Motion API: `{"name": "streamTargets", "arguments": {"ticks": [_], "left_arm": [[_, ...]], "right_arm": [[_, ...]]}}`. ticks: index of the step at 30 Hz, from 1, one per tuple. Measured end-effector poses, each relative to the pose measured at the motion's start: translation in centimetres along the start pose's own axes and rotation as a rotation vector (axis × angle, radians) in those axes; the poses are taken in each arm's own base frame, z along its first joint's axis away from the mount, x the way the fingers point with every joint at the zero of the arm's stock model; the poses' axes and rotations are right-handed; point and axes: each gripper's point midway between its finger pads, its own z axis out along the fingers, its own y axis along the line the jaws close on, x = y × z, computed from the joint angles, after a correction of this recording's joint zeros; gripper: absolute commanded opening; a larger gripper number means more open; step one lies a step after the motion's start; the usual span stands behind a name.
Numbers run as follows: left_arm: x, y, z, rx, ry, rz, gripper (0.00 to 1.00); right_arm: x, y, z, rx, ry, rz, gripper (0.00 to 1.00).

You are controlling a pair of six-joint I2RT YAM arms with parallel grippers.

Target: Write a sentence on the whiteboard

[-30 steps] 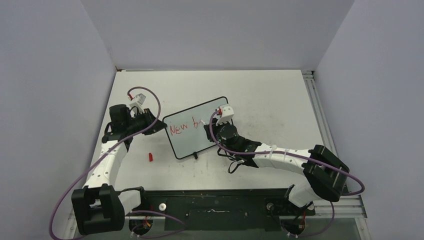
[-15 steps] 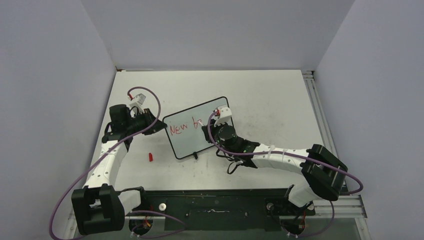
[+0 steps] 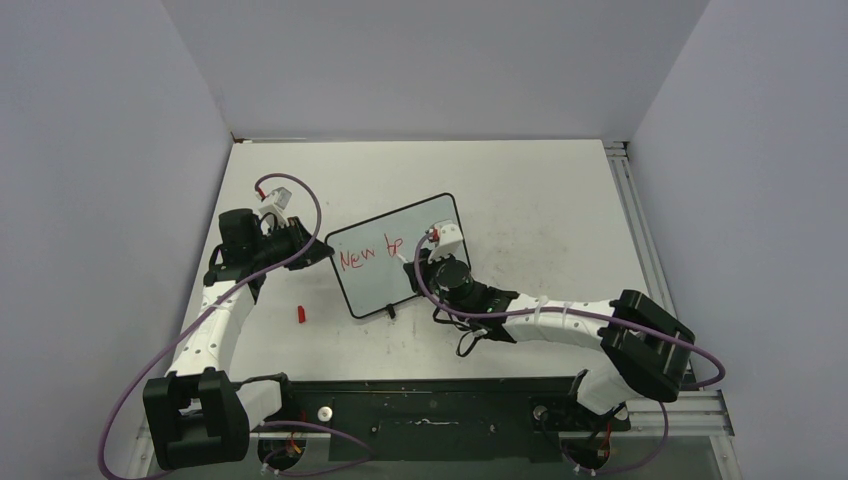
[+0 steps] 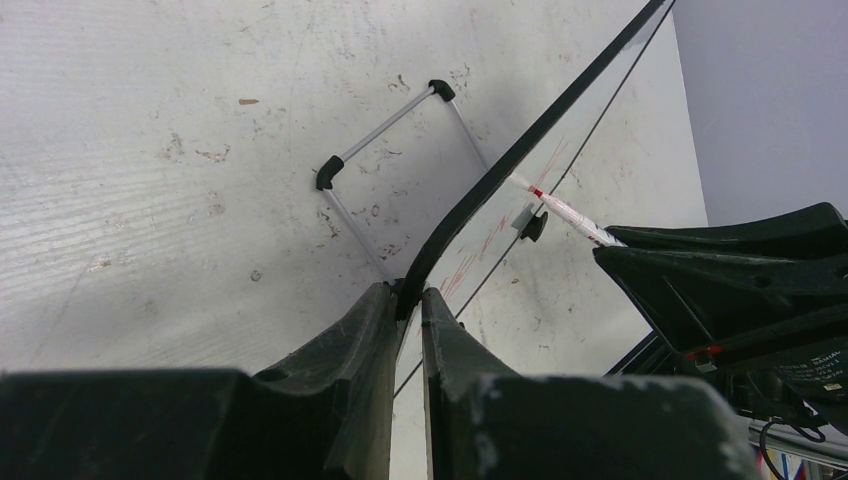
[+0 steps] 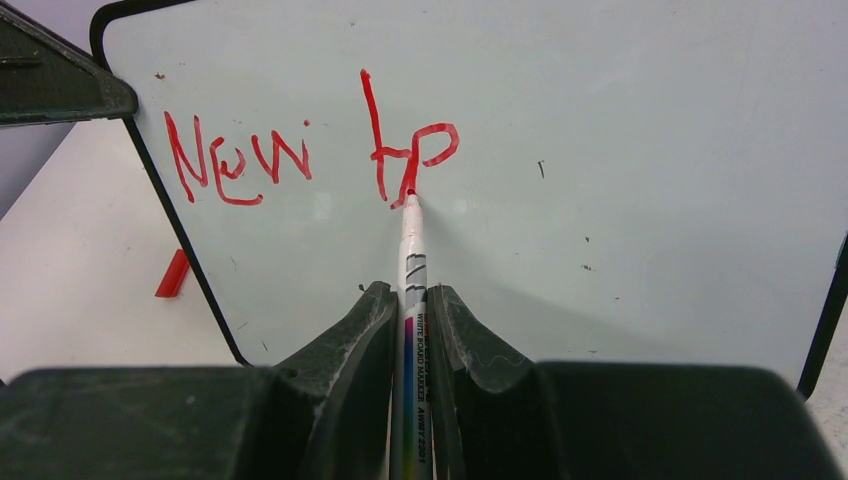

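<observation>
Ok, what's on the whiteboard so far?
The whiteboard shows red writing: "New" plus two joined letters, the marker tip touching them. The rest in view is blank; the right claw hides the bottom middle.

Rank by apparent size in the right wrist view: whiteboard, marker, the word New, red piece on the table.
Largest: whiteboard.
Next: marker and word New, too alike to rank; the marker sits nearest the camera, which inflates it.
Smallest: red piece.
</observation>
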Motion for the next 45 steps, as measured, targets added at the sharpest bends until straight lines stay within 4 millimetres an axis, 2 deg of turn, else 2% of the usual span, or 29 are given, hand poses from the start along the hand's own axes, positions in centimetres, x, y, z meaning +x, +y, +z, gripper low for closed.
{"name": "streamTargets", "arguments": {"ticks": [7,16,24,35,45], "left_arm": [[0.0,0.0,0.0,0.000,0.000,0.000,0.10],[0.0,0.0,0.0,0.001,0.000,0.000,0.10],[0.1,-0.1,0.0,0.003,0.003,0.001,0.10],[0.1,-0.2,0.1,0.004,0.005,0.003,0.10],[0.1,-0.1,0.1,0.001,0.005,0.008,0.10]], "right_arm": [[-0.1,-0.3,-0.1,0.015,-0.007,0.008,0.05],[-0.4,-1.6,-0.5,0.083,-0.021,0.003,0.05],[-0.6,-1.6,-0.7,0.078,-0.017,-0.014,0.05],[-3.5,0.0,-3.0,-0.021,-0.050,-0.043,0.05],[-3.6,-1.7,-3.0,-0.010,-0.010,-0.069,0.05]]}}
